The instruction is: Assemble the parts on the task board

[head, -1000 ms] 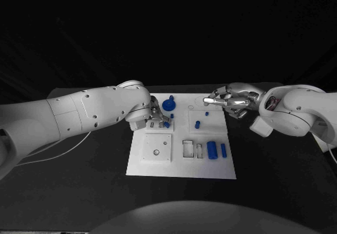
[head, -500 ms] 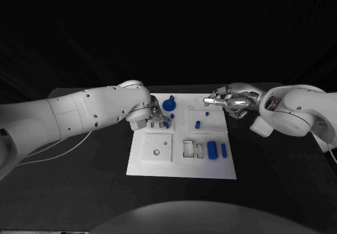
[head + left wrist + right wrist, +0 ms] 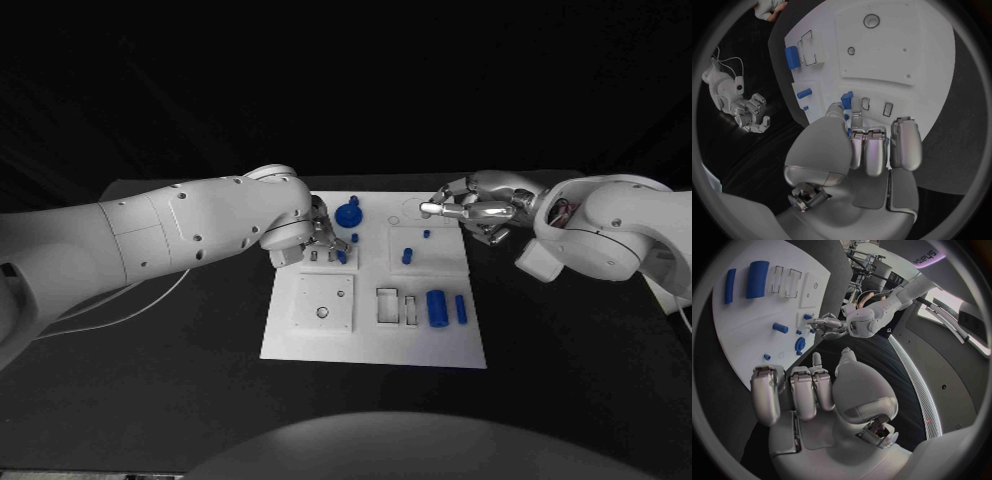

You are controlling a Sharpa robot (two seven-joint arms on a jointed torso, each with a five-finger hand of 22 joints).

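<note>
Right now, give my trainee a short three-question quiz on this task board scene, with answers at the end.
1. True or false: the right hand holds a blue part.
2. Which hand is at the small blue part on the task board? A) left B) right
3. Fill in: beside the wide blue cylinder lies a ____ blue bar.

Key: 1 false. 2 A, the left hand. 3 thinner.

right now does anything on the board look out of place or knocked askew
Nothing stands out. The task board lies flat on the black table, and the loose blue parts, such as the wide cylinder and slim bar, lie neatly side by side. The left hand is at a small blue piece; the right hand holds nothing.
</note>
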